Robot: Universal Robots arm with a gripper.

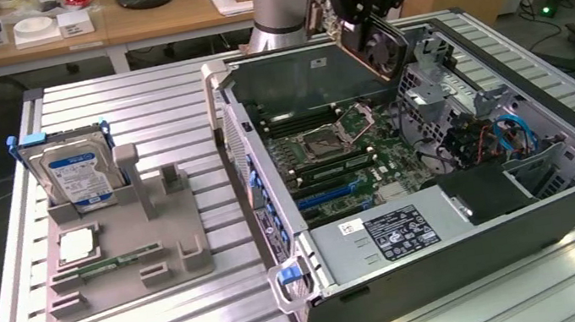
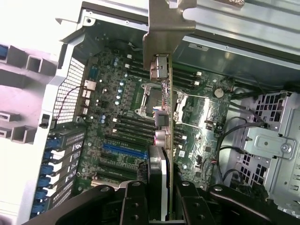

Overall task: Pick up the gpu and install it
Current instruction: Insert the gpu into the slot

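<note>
Jaws pinched the gpu [image 1: 377, 41] by its faces — card hung beneath them, above the motherboard [image 2: 117, 117] of the open case [image 1: 483, 244].

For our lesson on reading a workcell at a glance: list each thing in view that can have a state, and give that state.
gripper, shut on the gpu.
gpu, held above the open computer case, not seated.
computer case, on its side, side panel off.
hard drive, upright in the grey holder.
memory stick, standing on its long edge in the grey holder.
</note>
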